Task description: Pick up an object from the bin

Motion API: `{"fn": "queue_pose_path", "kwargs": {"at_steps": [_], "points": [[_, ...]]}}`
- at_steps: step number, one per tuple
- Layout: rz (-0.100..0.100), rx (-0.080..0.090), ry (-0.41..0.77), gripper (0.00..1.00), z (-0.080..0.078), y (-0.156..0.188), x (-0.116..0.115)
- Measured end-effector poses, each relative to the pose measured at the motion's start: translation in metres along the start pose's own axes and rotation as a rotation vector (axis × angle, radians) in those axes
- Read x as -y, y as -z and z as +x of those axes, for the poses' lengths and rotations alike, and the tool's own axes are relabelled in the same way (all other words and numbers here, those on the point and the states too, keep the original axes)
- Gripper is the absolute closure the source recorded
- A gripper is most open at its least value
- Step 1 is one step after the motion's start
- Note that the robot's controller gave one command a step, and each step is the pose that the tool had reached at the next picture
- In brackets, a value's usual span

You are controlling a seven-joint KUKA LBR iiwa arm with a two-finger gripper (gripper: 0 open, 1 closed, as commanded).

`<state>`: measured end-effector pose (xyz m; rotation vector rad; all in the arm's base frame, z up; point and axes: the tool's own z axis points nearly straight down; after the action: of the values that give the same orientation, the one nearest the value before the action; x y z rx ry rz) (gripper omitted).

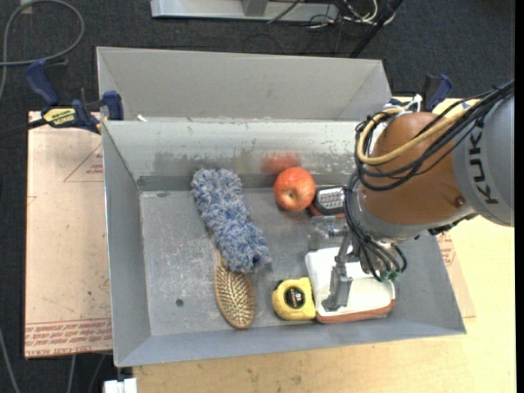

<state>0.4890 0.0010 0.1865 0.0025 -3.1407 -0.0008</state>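
The gripper [335, 295] hangs over the flat white block with a reddish-brown edge [370, 298] in the near right corner of the grey metal bin [164, 244]. Whether its jaws are open or closed cannot be told. The wide block may slip, and the round yellow tape measure [293, 299] just beside it may get nudged.

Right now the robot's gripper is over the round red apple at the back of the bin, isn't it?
No. The camera view shows the gripper over the flat white block with an orange edge, front right. The round red apple is at the back.
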Motion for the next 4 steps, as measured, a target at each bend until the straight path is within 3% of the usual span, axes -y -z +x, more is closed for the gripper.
{"fn": "queue_pose_path", "kwargs": {"at_steps": [1,2,3,4], "points": [[0.0,0.001,0.05,0.0,0.001,-0.036,-0.001],[-0.001,-0.002,0.246,0.0,0.007,-0.078,-0.001],[0.0,0.005,0.355,0.0,-0.003,-0.114,-0.006],[-0.001,0.007,0.253,1.0,0.004,-0.116,-0.008]]}}
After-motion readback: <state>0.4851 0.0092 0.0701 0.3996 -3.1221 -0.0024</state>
